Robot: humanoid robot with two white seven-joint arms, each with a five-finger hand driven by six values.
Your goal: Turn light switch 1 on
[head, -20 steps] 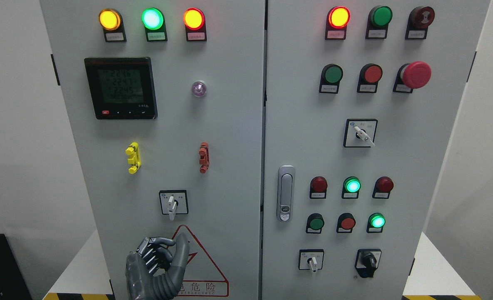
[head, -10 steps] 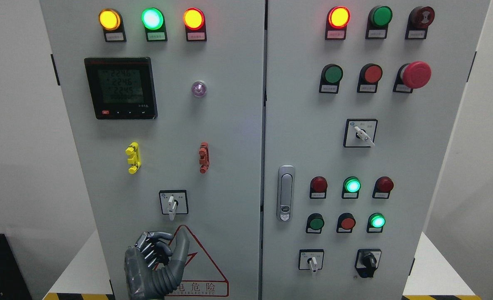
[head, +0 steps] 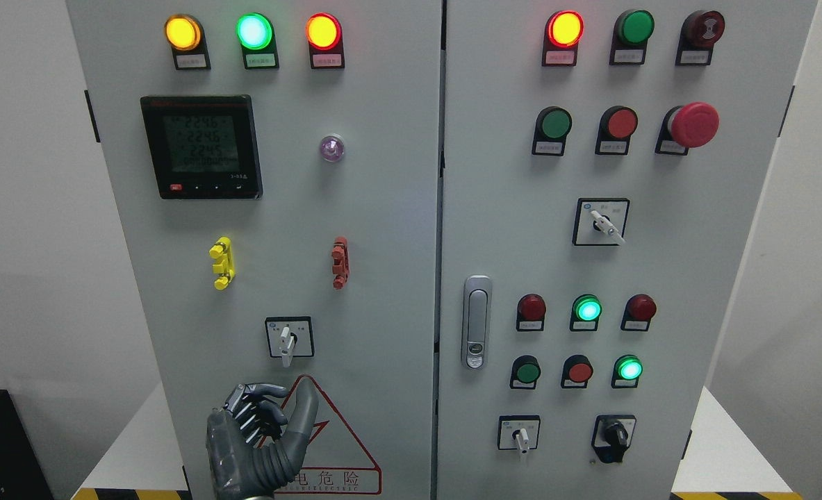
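Grey metal is filling most of my view: a two-door cabinet [head: 383, 208] is standing straight ahead, and my left hand [head: 258, 434] is showing at the bottom edge, in front of the left door. Its fingers [head: 261, 410] are curling inward with the thumb [head: 304, 410] pointing up, and they are holding nothing. The hand is sitting over the red warning triangle [head: 344, 444], just below the rotary switch [head: 286, 342], near it but apart from it. That switch is sitting low on the left door, its white lever pointing straight down inside a black-framed plate. I am guessing this is the switch in question, since the small labels are too blurred for me to read. Above it, a yellow clip [head: 222, 262] and a red clip [head: 340, 262] are sitting side by side, well apart. Higher up, a dark meter [head: 201, 146] is showing numbers. Along the top of that door, three lamps are glowing.
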